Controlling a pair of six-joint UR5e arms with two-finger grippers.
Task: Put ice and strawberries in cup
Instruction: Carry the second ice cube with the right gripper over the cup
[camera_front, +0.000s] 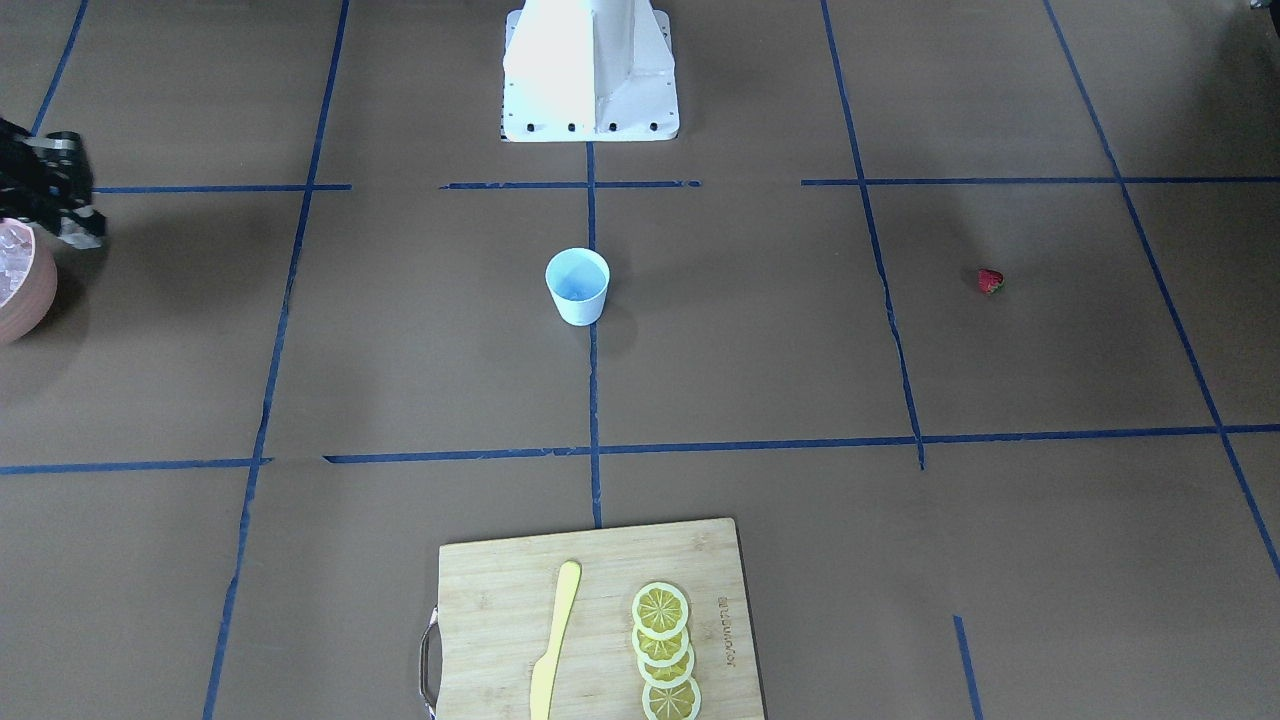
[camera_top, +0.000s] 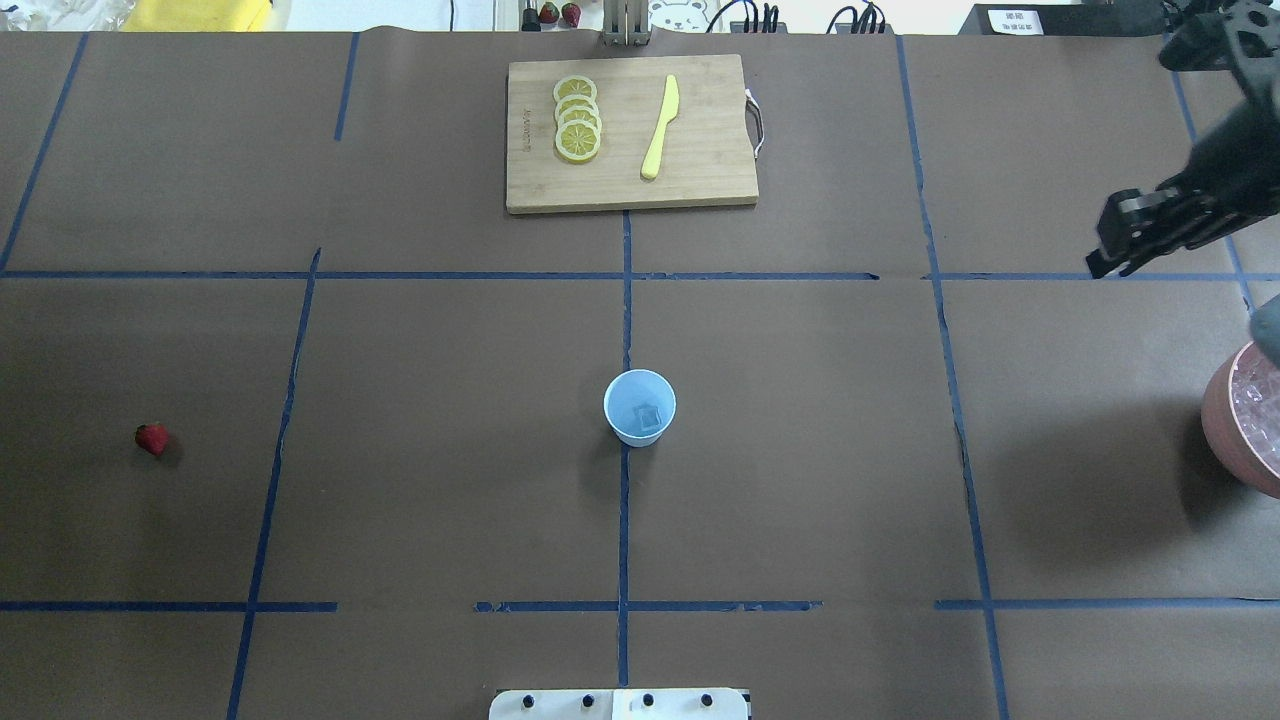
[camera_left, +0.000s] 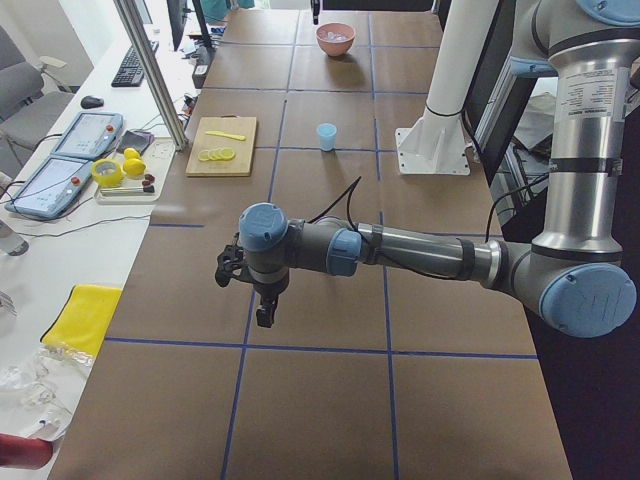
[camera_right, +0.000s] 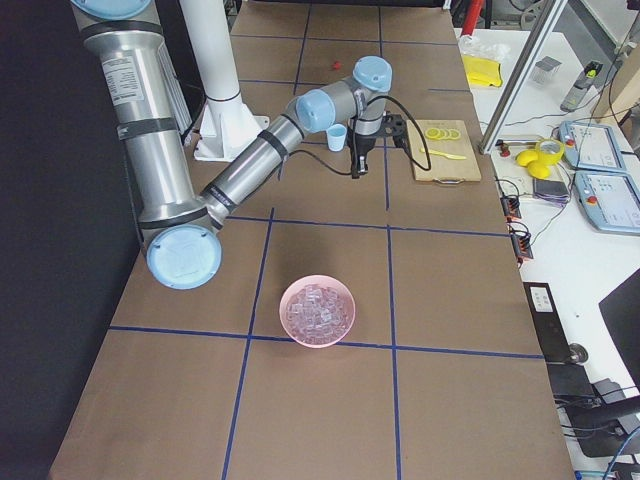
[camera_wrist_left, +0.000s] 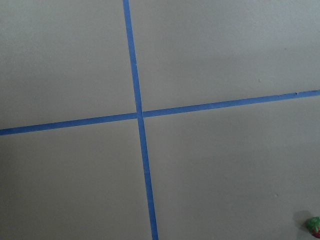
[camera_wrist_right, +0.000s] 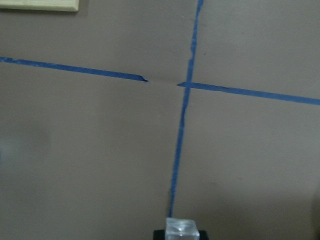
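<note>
The white cup (camera_top: 640, 407) stands upright at the table's middle, and one ice cube (camera_top: 650, 418) lies on its pale blue bottom. In the right wrist view my right gripper (camera_wrist_right: 182, 234) is shut on another ice cube (camera_wrist_right: 182, 227). It hangs in the air near the pink bowl (camera_top: 1245, 420), which holds several ice cubes (camera_right: 318, 308), far to the right of the cup. The strawberry (camera_top: 152, 438) lies alone on the table's left side. It also shows at the lower right corner of the left wrist view, strawberry (camera_wrist_left: 314, 226). My left gripper (camera_left: 262, 315) hangs above the table; I cannot tell its state.
A wooden cutting board (camera_top: 700, 170) lies at the far edge with lemon slices (camera_top: 577, 118) and a yellow knife (camera_top: 660, 128) on it. Blue tape lines cross the brown table. The robot's white base (camera_front: 590, 75) stands in front of the cup.
</note>
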